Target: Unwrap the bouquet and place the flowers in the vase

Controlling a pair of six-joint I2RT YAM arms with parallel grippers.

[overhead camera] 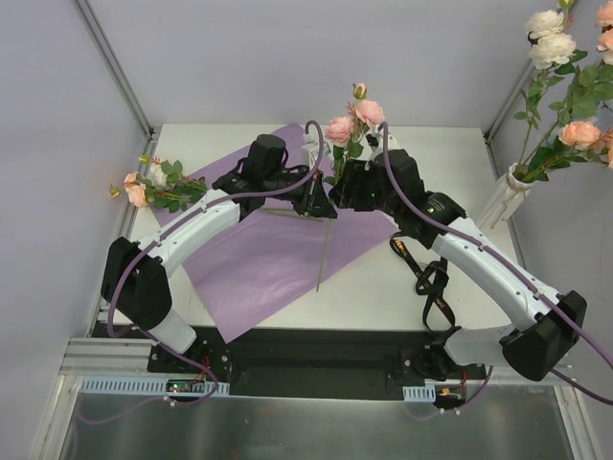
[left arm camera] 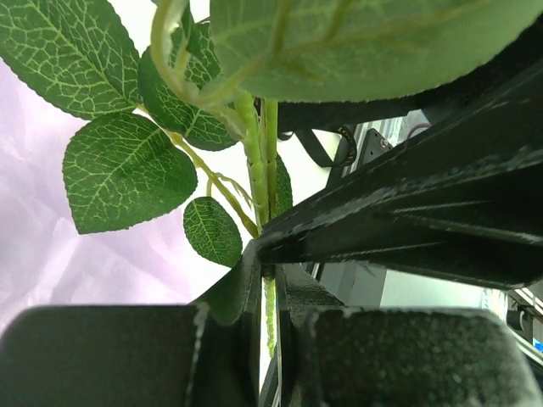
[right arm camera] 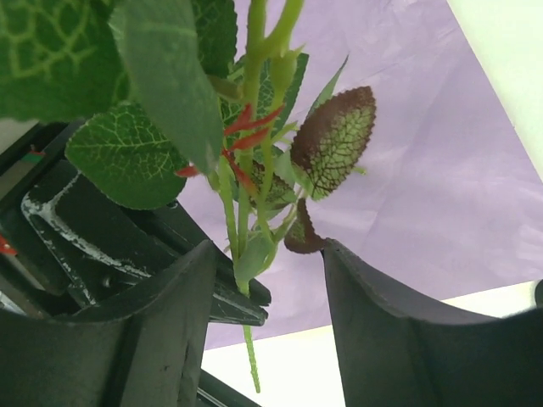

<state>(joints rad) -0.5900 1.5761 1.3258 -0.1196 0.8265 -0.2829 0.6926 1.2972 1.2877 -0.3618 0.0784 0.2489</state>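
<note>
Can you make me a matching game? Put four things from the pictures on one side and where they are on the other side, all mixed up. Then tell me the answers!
Things:
1. purple paper
2. black ribbon
3. vase
4. pink roses

Places:
A. off at the right side, with flowers in it
B. held up by the stem, which is pinched in the jaws of the left gripper
C. spread flat on the table, under the arms
D. lying on the white table beside the right arm

Pairs: 1-C, 2-D, 3-A, 4-B
</note>
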